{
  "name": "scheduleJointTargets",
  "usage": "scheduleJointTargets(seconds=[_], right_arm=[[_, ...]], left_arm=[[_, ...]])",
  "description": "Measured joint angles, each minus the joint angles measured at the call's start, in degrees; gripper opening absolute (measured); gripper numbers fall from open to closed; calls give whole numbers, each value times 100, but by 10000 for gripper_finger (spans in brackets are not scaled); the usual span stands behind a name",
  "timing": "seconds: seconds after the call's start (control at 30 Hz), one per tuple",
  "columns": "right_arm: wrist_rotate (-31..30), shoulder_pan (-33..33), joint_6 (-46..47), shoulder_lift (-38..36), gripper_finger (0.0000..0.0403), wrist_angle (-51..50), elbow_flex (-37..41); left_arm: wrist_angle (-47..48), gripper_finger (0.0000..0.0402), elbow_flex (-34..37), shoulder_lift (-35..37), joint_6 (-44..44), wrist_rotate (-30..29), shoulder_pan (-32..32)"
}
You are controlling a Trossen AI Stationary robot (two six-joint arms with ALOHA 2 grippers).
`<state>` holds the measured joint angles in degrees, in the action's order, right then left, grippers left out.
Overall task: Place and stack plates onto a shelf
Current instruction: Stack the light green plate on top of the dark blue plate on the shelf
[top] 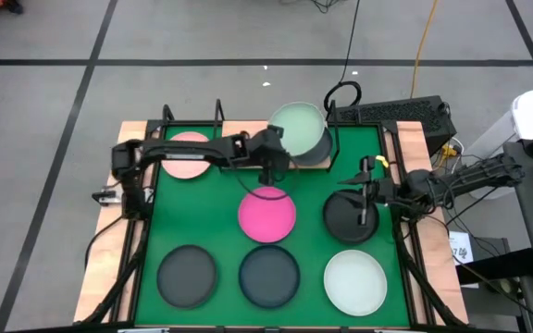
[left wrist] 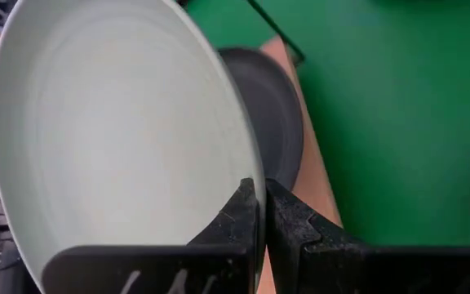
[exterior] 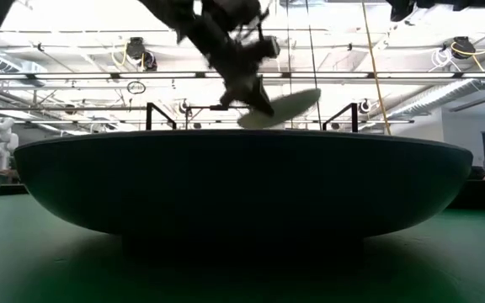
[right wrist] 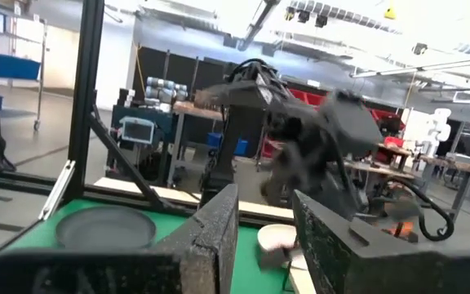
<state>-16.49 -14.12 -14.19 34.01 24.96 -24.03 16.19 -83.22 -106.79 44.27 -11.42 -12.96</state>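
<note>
One pale green plate (top: 298,127) hangs tilted over the shelf (top: 315,163) at the far side, above a dark grey plate (left wrist: 272,106) already there. It looks rigid, smooth and light, so a rim pinch suits it. The left gripper (left wrist: 261,214) has its fingers clamped on that rim, shown clearly by the left wrist view. The right gripper (right wrist: 265,237), fingers apart, hovers over the black plate (top: 352,217) on the right of the tabletop (top: 317,259).
</note>
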Motion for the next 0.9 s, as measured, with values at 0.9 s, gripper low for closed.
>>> scheduleJointTargets(seconds=[0.9], right_arm=[[-20,3,0,10,100,-89,0]], left_arm=[[-935,114,0,-662,435,118,-143]])
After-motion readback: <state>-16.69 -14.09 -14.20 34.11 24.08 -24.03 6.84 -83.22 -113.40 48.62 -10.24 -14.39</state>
